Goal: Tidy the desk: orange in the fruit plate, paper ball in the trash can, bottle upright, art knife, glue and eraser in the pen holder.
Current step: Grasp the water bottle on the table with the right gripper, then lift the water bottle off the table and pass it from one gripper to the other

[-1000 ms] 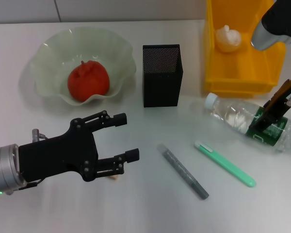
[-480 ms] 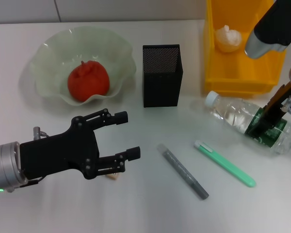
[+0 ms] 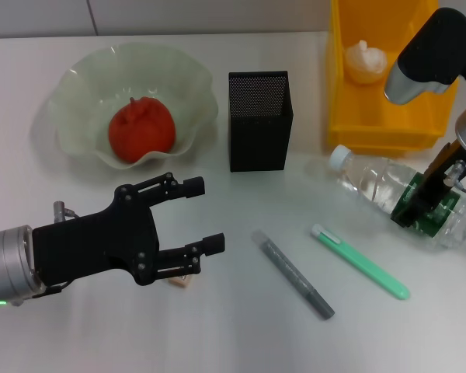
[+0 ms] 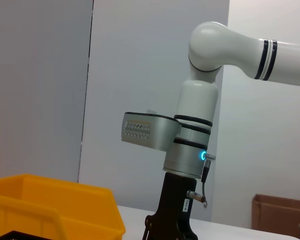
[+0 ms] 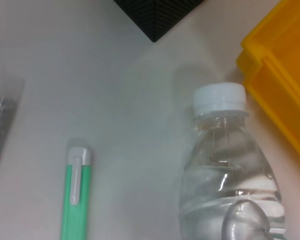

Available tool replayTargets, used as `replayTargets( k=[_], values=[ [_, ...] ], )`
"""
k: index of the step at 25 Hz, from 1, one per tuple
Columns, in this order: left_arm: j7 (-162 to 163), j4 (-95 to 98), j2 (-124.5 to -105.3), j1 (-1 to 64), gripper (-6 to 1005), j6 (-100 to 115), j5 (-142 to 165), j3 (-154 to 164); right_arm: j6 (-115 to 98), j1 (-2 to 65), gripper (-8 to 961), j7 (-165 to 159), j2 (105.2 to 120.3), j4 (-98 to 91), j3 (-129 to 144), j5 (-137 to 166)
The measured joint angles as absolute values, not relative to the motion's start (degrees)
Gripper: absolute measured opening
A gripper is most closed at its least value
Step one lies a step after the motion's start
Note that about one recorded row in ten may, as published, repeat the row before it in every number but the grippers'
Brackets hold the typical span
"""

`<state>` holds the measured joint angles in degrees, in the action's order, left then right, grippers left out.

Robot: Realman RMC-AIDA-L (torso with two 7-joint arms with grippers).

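My left gripper [image 3: 194, 217] hovers well above the surface [image 3: 241, 334], jaws spread, with the eraser [image 3: 180, 279] just under its lower finger. My right gripper [image 3: 422, 203] is down on the lying bottle [image 3: 373, 183] at its green label; I cannot tell its jaw state. The orange [image 3: 142, 130] sits in the fruit plate [image 3: 78, 85], the paper ball [image 3: 364, 61] in the trash can [image 3: 373, 128].

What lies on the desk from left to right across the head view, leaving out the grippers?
Fruit plate holding the orange → eraser → pen holder → grey pen → green art knife → trash can with the paper ball inside → bottle, lying on its side.
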<state>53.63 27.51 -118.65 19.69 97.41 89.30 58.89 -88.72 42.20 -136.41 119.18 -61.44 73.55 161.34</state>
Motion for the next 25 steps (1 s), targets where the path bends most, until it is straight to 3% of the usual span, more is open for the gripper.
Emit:
replayTargets(
  k=[25],
  values=[
    [53.5,27.5,-118.65,20.3,719,97.2,89.3,58.9,-88.4,40.2,710,-134.9,119.52,-62.4,73.8,159.5]
  ],
)
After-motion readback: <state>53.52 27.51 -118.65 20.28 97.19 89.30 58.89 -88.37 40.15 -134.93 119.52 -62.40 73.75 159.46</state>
